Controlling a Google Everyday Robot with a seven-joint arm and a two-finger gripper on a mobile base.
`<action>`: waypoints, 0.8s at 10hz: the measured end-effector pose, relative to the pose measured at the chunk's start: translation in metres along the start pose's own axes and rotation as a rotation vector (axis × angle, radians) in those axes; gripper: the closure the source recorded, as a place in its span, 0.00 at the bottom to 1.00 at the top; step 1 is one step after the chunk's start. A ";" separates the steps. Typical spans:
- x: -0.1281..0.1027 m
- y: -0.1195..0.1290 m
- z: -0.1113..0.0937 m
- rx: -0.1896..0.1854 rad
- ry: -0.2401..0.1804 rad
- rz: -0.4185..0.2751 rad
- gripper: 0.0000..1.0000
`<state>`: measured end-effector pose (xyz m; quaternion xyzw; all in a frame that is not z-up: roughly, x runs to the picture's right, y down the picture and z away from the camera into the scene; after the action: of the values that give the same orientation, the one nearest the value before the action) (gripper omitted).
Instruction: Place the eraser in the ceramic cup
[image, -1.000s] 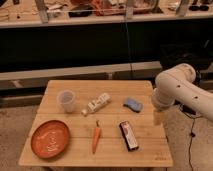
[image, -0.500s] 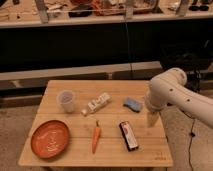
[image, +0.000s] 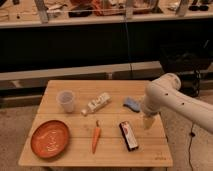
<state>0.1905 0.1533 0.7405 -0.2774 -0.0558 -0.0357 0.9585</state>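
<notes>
The eraser (image: 129, 135), a flat black block with a red-and-white label, lies on the wooden table (image: 75, 152) right of centre near the front. The ceramic cup (image: 66, 100), a small pale tumbler, stands upright at the back left. My gripper (image: 147, 122) hangs from the white arm (image: 165, 95) on the right, above the table just right of the eraser's far end and apart from it. It holds nothing that I can see.
An orange carrot (image: 95, 136) lies left of the eraser. A flat orange plate (image: 50, 138) sits at the front left. A white bottle-like object (image: 97, 104) lies near the cup. A small blue pad (image: 131, 103) lies beside the arm.
The arm and gripper have moved left and a little forward, staying over the table beside the eraser. The objects have not moved.
</notes>
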 end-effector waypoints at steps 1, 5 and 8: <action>-0.004 0.001 0.006 0.001 -0.006 -0.013 0.20; -0.015 0.005 0.020 0.004 -0.026 -0.055 0.20; -0.022 0.005 0.027 0.011 -0.034 -0.097 0.20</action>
<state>0.1664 0.1730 0.7573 -0.2697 -0.0855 -0.0769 0.9560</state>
